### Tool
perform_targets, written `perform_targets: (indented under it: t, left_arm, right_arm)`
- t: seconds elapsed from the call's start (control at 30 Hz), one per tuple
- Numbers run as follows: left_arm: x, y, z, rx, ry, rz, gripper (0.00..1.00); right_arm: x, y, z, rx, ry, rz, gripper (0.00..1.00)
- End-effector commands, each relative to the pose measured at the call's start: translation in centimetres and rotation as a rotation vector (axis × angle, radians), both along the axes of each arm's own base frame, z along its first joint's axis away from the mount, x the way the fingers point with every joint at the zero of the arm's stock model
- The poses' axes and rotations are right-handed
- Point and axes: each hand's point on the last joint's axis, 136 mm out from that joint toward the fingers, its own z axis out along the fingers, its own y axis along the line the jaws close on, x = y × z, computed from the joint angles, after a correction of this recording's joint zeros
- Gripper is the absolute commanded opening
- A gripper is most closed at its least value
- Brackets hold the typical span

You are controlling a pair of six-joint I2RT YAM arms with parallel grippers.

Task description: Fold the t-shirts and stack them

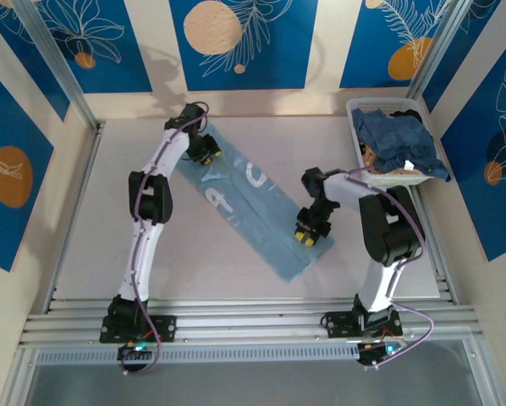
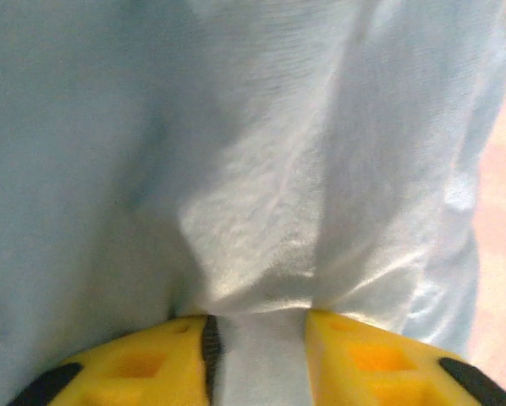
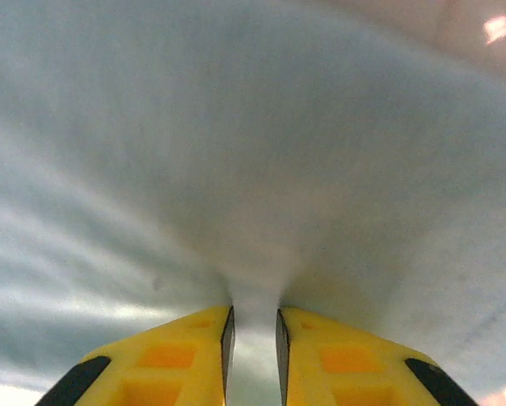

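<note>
A light blue shirt (image 1: 253, 207), folded into a long strip with white lettering (image 1: 215, 182) facing up, lay diagonally across the table (image 1: 101, 220) as two robot arms worked its opposite ends. The right gripper (image 1: 307, 236) stood at the near end of the strip, its yellow fingers (image 3: 177, 355) drawn narrow but not closed on the cloth beneath them. The left gripper (image 1: 207, 155) sat at the far end, where its fingers (image 2: 134, 364) stood somewhat wider apart with a band of fabric between them and creases gathering toward the pads. Whether that hold was firm could not be told. Darker blue shirts (image 1: 397, 139) were heaped in a white basket (image 1: 380, 106) at the table's far right corner, well apart from the work. The next fold would likely bring one end over the other, and the risk lay mostly at the left end. A loose bite there could let the cloth slip out as it rose, dropping the strip askew. A pinch that caught only the top layer could peel the folded strip open. Uneven lifting by the two arms could twist it, leaving a crooked bundle that would stack poorly.
</note>
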Motion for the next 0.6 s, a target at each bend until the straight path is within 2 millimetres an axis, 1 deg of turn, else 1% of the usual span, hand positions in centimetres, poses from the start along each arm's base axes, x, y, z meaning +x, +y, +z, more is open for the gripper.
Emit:
perform_targets:
  t: [0.0, 0.07, 0.1, 0.13, 0.17, 0.2, 0.23, 0.3, 0.37, 0.4, 0.43, 0.5, 0.57]
  left_arm:
    - [1.1, -3.2, 5.0, -0.078, -0.123, -0.044, 0.40]
    - [0.0, -3.6, 8.7, -0.028, -0.181, -0.070, 0.43]
    - [-1.0, -3.6, 10.4, -0.002, -0.193, -0.072, 0.43]
    - [-2.1, -3.4, 11.3, 0.023, -0.193, -0.066, 0.44]
    - [-3.7, -3.1, 11.7, 0.042, -0.170, -0.043, 0.43]
    - [-5.6, -2.8, 11.6, 0.042, -0.128, -0.015, 0.42]
    - [-7.2, -2.5, 10.9, 0.029, -0.084, 0.008, 0.41]
    - [-10.7, -2.0, 8.5, -0.015, 0.021, 0.074, 0.37]
    - [-12.8, -1.9, 6.6, -0.056, 0.062, 0.124, 0.34]
    - [-13.5, -1.6, 5.6, -0.056, 0.085, 0.149, 0.32]
    - [-13.9, -1.1, 5.0, -0.047, 0.102, 0.169, 0.31]
    - [-14.0, 0.1, 4.1, -0.007, 0.120, 0.219, 0.28]
    - [-13.4, 0.9, 3.3, 0.006, 0.124, 0.262, 0.27]
  right_arm:
    - [0.3, 2.1, 2.8, 0.086, -0.043, -0.058, 0.25]
    - [1.1, 1.6, 4.2, 0.077, -0.094, -0.038, 0.26]
    - [1.7, 1.2, 4.9, 0.071, -0.130, -0.026, 0.27]
    - [2.3, 0.9, 5.3, 0.068, -0.161, -0.010, 0.27]
    - [3.1, 0.6, 5.8, 0.070, -0.200, 0.007, 0.28]
    - [4.0, 0.4, 6.0, 0.082, -0.237, 0.028, 0.28]
    - [4.9, 0.5, 6.2, 0.102, -0.273, 0.052, 0.28]
    - [6.9, 1.1, 6.3, 0.152, -0.344, 0.124, 0.29]
    - [8.6, 2.1, 6.2, 0.199, -0.377, 0.192, 0.29]
    - [9.4, 2.8, 6.0, 0.220, -0.384, 0.231, 0.29]
    - [10.0, 3.2, 5.7, 0.221, -0.381, 0.259, 0.29]
    - [11.0, 4.1, 4.9, 0.219, -0.371, 0.310, 0.28]
    - [11.9, 4.8, 4.2, 0.214, -0.359, 0.340, 0.28]
